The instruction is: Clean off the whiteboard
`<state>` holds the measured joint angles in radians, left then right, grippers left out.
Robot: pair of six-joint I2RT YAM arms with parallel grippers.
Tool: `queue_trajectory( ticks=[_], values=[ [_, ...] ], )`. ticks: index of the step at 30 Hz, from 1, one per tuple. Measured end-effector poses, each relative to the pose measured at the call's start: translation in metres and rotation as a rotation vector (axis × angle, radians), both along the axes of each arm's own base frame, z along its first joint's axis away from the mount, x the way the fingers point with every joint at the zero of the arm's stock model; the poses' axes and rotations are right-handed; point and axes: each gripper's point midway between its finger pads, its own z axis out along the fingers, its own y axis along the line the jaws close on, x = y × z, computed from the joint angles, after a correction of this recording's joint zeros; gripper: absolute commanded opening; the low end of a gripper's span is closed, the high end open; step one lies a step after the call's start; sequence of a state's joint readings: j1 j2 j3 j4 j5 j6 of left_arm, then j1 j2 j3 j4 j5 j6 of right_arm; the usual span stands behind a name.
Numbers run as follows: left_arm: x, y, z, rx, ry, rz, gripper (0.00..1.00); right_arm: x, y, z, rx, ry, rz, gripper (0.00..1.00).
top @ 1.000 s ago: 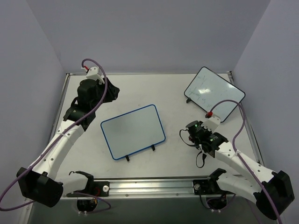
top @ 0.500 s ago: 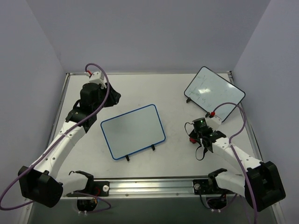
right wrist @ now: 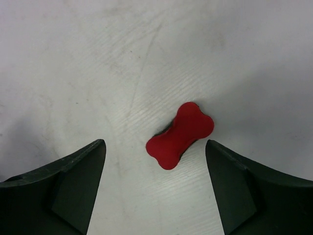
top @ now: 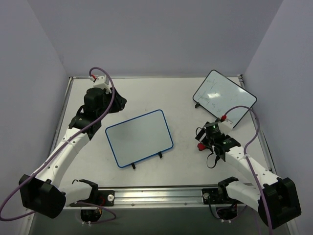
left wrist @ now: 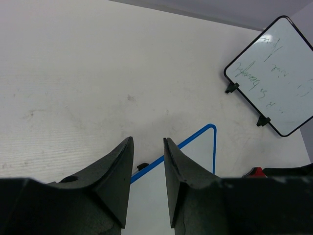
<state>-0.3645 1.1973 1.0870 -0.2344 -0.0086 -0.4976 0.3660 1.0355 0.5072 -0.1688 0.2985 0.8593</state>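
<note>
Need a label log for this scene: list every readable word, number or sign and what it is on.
Black-rimmed board: faint green and grey handwriting, too faint and scrawled to read.
Blue-rimmed whiteboard: blank.
Red bone-shaped piece: no marking.
Nothing legible anywhere.

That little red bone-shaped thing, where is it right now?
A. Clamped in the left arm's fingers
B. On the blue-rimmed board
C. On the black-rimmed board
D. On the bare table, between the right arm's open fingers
D: the right wrist view shows the red bone-shaped piece lying on the table, untouched, between the spread fingers of the right end effector.
</note>
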Motion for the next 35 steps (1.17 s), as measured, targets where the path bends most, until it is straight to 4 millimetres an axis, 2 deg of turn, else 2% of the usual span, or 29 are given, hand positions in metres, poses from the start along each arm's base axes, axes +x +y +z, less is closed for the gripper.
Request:
queue_trajectory(
  ticks=[3, 4, 10, 14, 17, 21, 23, 25, 29, 35],
  values=[
    [-0.001, -0.002, 0.0, -0.008, 0.003, -0.012, 0.4, 0.011, 0.004, 0.027, 0.009, -0.064, 0.018, 0.91],
    [-0.002, -0.003, 0.0, -0.008, 0.005, -0.016, 0.4, 0.015, 0.005, 0.036, 0.012, -0.087, 0.025, 1.0],
    [-0.004, -0.005, 0.001, -0.014, 0.005, -0.031, 0.4, 0.033, 0.013, 0.089, 0.008, -0.199, 0.1, 1.0],
    [-0.013, -0.005, 0.008, -0.025, 0.002, -0.049, 0.41, 0.041, 0.016, 0.124, -0.005, -0.274, 0.139, 1.0],
    [-0.026, -0.002, 0.015, -0.025, -0.002, -0.059, 0.42, 0.036, 0.012, 0.156, -0.014, -0.351, 0.159, 1.0],
    [-0.047, 0.004, 0.03, -0.015, -0.017, -0.076, 0.45, 0.028, 0.006, 0.209, -0.031, -0.461, 0.173, 1.0],
    [-0.057, 0.008, 0.037, -0.01, -0.029, -0.083, 0.45, 0.025, 0.003, 0.227, -0.036, -0.502, 0.176, 1.0],
    [-0.065, 0.011, 0.044, -0.007, -0.045, -0.091, 0.46, 0.021, 0.0, 0.235, -0.045, -0.523, 0.177, 1.0],
    [-0.075, 0.01, 0.056, -0.008, -0.062, -0.119, 0.46, 0.012, -0.004, 0.235, -0.06, -0.52, 0.185, 1.0],
    [-0.079, 0.008, 0.053, 0.002, -0.04, -0.142, 0.46, 0.005, -0.009, 0.236, -0.078, -0.525, 0.189, 1.0]
  ],
)
